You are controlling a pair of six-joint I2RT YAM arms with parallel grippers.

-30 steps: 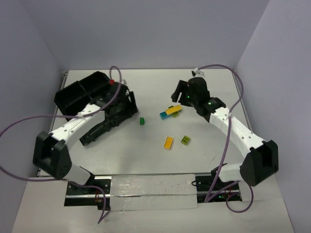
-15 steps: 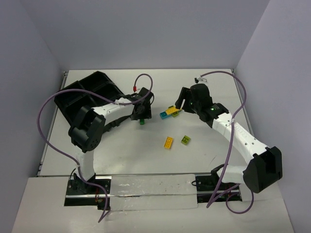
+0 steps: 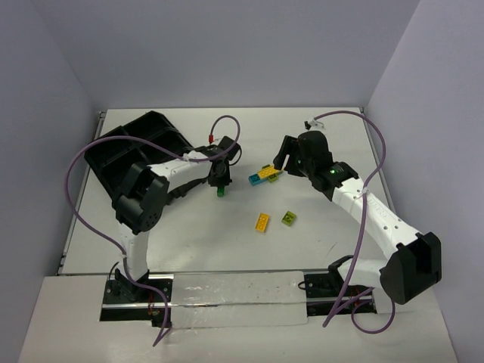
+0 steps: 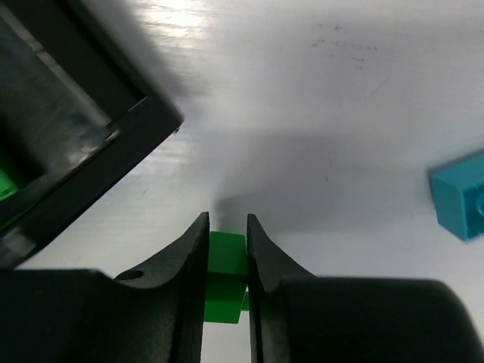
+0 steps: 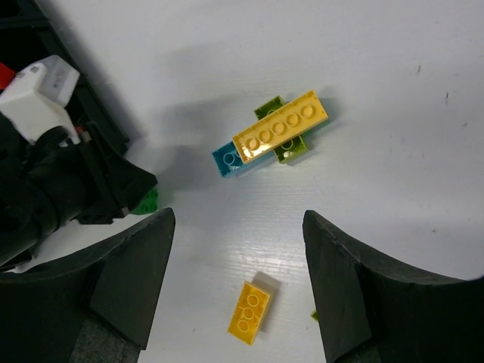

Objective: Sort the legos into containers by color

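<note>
Seven bricks are visible. Yellow, two: long yellow brick (image 3: pixel 270 171) and short yellow brick (image 3: pixel 262 221). Lime, two: covered lime brick (image 5: pixel 293 150) beneath the long one, and loose lime brick (image 3: pixel 289 218). One cyan brick (image 3: pixel 254 179). Two green bricks (image 3: pixel 220 192). One tray (image 3: pixel 102 151).

Table (image 3: pixel 227 249): white top, faintly scuffed
Walls: back wall (image 3: pixel 227 53) and side walls (image 3: pixel 427 113); plain pale lavender-grey
Light: soft, even; faint shadows on the top
</note>
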